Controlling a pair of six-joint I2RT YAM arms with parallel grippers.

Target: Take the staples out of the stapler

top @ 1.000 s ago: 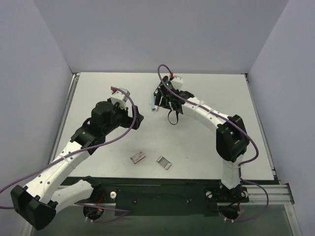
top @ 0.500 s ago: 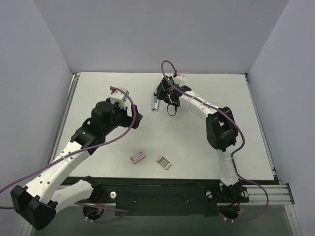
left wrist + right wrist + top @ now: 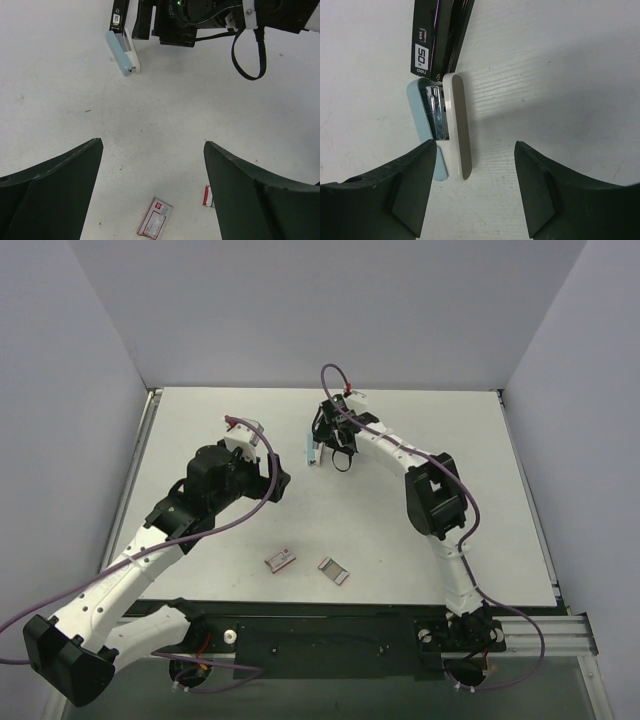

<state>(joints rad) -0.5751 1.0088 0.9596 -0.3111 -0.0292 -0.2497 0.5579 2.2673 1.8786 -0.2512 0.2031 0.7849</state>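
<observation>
The stapler lies on the table with a black labelled part pointing away and a pale blue and white end towards my right gripper. A shiny metal piece shows between the blue and white sides; I cannot tell whether it is the staples. My right gripper is open and empty, and its left finger is beside the stapler's near end. In the top view the stapler sits at the back middle, right by the right gripper. My left gripper is open, empty and well short of the stapler.
A small reddish-brown box and a grey tray lie near the front middle of the table. The box shows between my left fingers, far below them. The right arm's purple cable loops above its wrist.
The right arm's elbow has swung left and back while its gripper stayed beside the stapler. The left arm has not moved.
</observation>
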